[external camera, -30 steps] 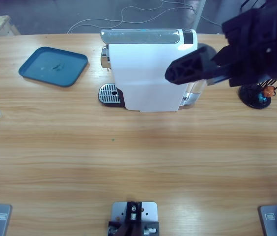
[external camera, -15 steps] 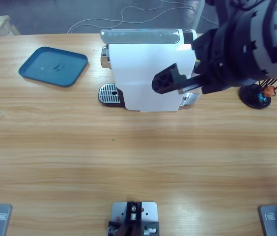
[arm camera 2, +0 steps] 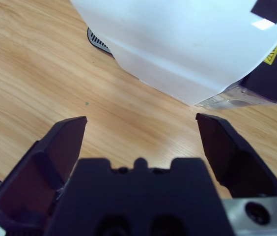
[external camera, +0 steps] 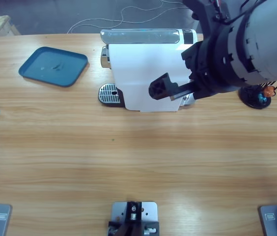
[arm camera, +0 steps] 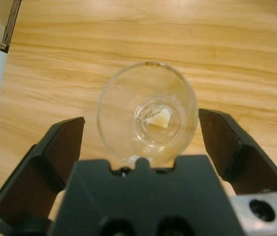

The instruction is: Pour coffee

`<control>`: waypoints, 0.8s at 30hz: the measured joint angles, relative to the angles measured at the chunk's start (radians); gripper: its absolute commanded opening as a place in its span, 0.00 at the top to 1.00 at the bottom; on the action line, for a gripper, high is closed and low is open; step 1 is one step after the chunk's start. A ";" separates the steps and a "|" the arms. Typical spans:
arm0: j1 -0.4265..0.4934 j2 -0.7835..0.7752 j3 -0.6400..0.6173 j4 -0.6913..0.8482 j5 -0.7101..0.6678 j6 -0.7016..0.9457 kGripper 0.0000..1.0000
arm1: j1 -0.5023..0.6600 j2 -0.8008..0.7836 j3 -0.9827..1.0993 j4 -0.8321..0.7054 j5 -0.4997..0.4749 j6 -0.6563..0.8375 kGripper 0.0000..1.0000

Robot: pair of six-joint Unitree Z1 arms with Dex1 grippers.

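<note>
Wooden worktop (external camera: 128,162), coffee machine at rear centre.
Left gripper (arm camera: 141,132) sits with jaws spread around an upright clear glass tumbler (arm camera: 147,112), not touching it; no coffee is visible inside. Right gripper (arm camera 2: 141,130), jaws apart and empty, hovers before the white coffee machine (external camera: 146,73). Beyond: blue tray (external camera: 53,66), capsule stand (external camera: 257,96).

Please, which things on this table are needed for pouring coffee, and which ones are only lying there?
For the job: glass tumbler, no coffee visible inside; left gripper, open around it; white coffee machine; right gripper, open, near the machine.
Probably just lying about: blue tray; capsule stand.
</note>
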 measured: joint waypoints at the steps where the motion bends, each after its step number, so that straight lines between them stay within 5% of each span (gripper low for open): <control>1: 0.000 0.006 0.006 -0.013 0.000 -0.002 0.01 | 0.000 0.000 0.000 0.000 0.000 0.000 0.00; 6: 0.000 0.034 0.016 -0.057 -0.001 -0.004 0.06 | 0.000 0.000 0.000 0.000 0.000 0.000 0.00; 10: 0.000 0.044 0.021 -0.070 -0.001 -0.004 0.75 | 0.000 0.000 0.000 0.000 0.000 0.002 0.00; 13: 0.000 0.049 0.023 -0.075 -0.001 -0.004 0.82 | 0.000 0.000 0.000 0.000 0.000 0.004 0.00; 15: 0.001 0.050 0.029 -0.081 -0.004 -0.004 1.00 | 0.000 0.000 0.000 0.000 0.000 0.008 0.00; 24: 0.004 0.034 0.034 -0.098 -0.090 0.055 1.00 | 0.000 -0.014 -0.002 0.040 -0.014 -0.003 0.00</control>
